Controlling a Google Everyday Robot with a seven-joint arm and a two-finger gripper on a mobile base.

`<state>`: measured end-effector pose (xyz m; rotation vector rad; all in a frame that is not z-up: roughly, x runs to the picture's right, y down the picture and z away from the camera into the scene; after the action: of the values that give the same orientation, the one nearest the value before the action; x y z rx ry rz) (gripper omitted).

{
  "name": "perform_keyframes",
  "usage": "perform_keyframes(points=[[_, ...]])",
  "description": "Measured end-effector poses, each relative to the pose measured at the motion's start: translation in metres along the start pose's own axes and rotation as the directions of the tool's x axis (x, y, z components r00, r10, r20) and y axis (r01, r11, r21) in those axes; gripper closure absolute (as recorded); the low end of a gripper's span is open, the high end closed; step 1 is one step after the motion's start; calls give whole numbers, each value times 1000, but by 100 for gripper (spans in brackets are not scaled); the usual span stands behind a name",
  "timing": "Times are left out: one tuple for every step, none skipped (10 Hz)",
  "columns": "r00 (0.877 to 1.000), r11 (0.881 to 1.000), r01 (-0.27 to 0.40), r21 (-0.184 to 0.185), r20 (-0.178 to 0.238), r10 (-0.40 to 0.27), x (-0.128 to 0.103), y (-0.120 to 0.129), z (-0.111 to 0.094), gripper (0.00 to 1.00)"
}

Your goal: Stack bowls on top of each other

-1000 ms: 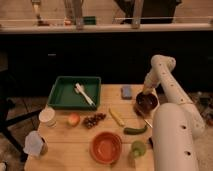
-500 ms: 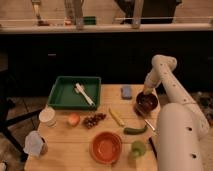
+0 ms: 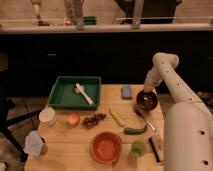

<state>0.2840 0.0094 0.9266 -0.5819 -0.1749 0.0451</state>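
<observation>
gripper (image 3: 148,91) is sitting at the 12 o'clock rim of the maroon bowl (image 3: 147,102), its fingers pressing together and apparently pinching that rim. the bowl is being lifted off the table (image 3: 70,145), right side, looking small, dark and glossy inside. the orange-red bowl (image 3: 106,146), wider and shallower, is lying toward 7 o'clock from it, well apart.

The white arm (image 3: 186,102) rises from the lower right corner, bends at a rounded elbow high on the right, and then goes down to the left. The gripper (image 3: 148,90) points downwards, its fingers closed, at the far rim of the dark bowl (image 3: 147,102).
</observation>
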Motion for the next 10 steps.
perform_keyframes(points=[[1000, 1000, 7, 15, -2, -7, -1, -1, -5, 100], [1000, 1000, 11, 23, -3, -11, -2, -1, -9, 100], [1000, 999, 15, 32, -3, -15, -3, -1, -11, 100], [1000, 999, 18, 43, -3, -18, -4, -2, -15, 100], [1000, 999, 20, 49, -2, -20, -4, -2, -17, 100], [1000, 998, 24, 59, -1, -24, -6, -3, -21, 100], [999, 997, 38, 69, 0, -38, -11, -4, -28, 100], [999, 996, 52, 73, -7, -51, -16, -4, -37, 100], [997, 995, 75, 66, -19, -74, -25, -5, -44, 100], [995, 993, 100, 61, -25, -98, -38, -6, -51, 100]])
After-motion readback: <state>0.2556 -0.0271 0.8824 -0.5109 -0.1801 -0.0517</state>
